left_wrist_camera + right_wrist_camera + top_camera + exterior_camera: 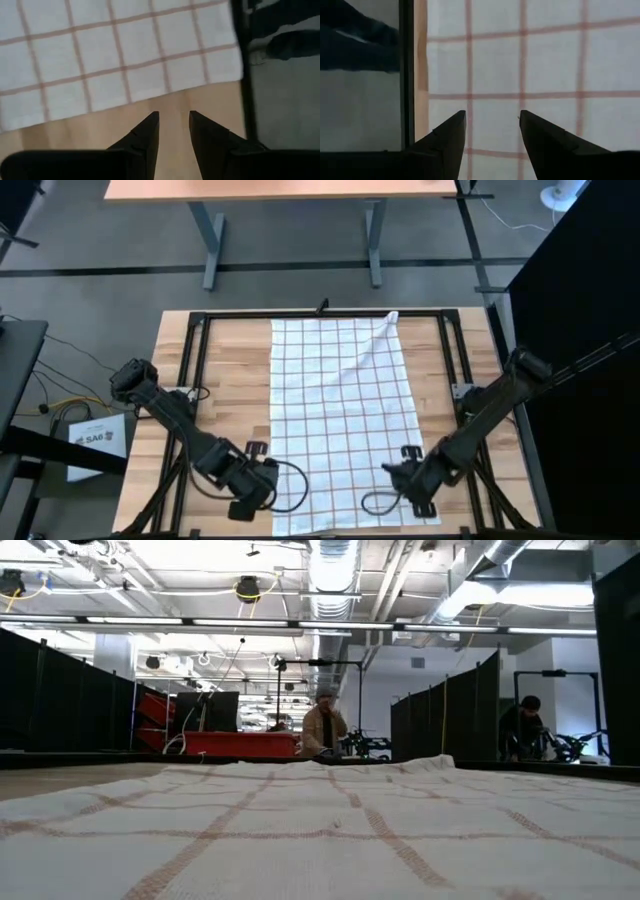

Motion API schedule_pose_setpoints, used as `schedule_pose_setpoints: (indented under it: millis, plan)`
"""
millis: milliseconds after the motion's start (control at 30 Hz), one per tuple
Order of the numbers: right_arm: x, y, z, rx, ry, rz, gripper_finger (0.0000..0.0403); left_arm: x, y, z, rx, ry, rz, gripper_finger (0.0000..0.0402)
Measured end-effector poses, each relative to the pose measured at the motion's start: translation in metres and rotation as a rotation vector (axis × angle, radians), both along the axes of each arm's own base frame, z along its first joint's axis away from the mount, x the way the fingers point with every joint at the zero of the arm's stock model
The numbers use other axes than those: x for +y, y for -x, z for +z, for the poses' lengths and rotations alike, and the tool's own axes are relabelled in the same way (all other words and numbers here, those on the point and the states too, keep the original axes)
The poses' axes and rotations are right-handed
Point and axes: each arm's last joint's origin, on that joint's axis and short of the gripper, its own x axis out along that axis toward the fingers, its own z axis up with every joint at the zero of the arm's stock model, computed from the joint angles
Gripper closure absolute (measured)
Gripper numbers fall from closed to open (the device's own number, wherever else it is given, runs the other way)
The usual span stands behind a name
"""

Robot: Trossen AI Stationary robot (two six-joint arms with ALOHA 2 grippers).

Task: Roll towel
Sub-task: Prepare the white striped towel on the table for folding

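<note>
Both grippers sit down at the near end of the table, roughly 7 and 5 o'clock in the overhead shot, which makes sense if the roll is meant to start from that edge. The towel [340, 420] lies flat lengthwise down the middle of the wooden table [225, 380], except its far corner at about 1 o'clock is flipped over on itself, so that bit may need sorting. The left gripper [174, 120] hovers over bare wood just beside the towel's near left corner, fingers a little apart with nothing in them. The right gripper [492, 120] hangs over the cloth near its right edge, fingers spread wider, also empty. Looks to me like they're lining up to pinch the hem.
</note>
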Motion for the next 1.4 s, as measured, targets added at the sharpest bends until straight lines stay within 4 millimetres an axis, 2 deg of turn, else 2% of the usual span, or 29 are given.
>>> schedule_pose_setpoints:
  millis: [333,500,633,833,967,1400]
  plan:
    - [0.012,-0.004,-0.024,0.045,0.039,0.001,0.0227,-0.027,-0.035,-0.060,-0.031,-0.040,0.018,0.0309]
    - [0.015,-0.002,-0.024,0.042,0.025,-0.009,0.0227,-0.024,-0.061,-0.093,-0.008,0.001,0.045,0.0309]
    - [0.019,0.002,-0.024,0.047,0.023,-0.006,0.0227,-0.031,-0.065,-0.117,0.055,0.039,0.010,0.0309]
    - [0.026,0.012,-0.024,0.062,0.024,0.010,0.0227,-0.052,-0.045,-0.121,0.086,0.023,-0.027,0.0309]
    - [0.030,0.017,-0.024,0.061,0.024,0.029,0.0227,-0.058,-0.030,-0.121,0.124,-0.035,-0.044,0.0309]
    - [0.021,-0.001,-0.022,0.012,0.000,0.025,0.0227,-0.026,-0.049,-0.119,0.101,-0.150,0.018,0.0309]
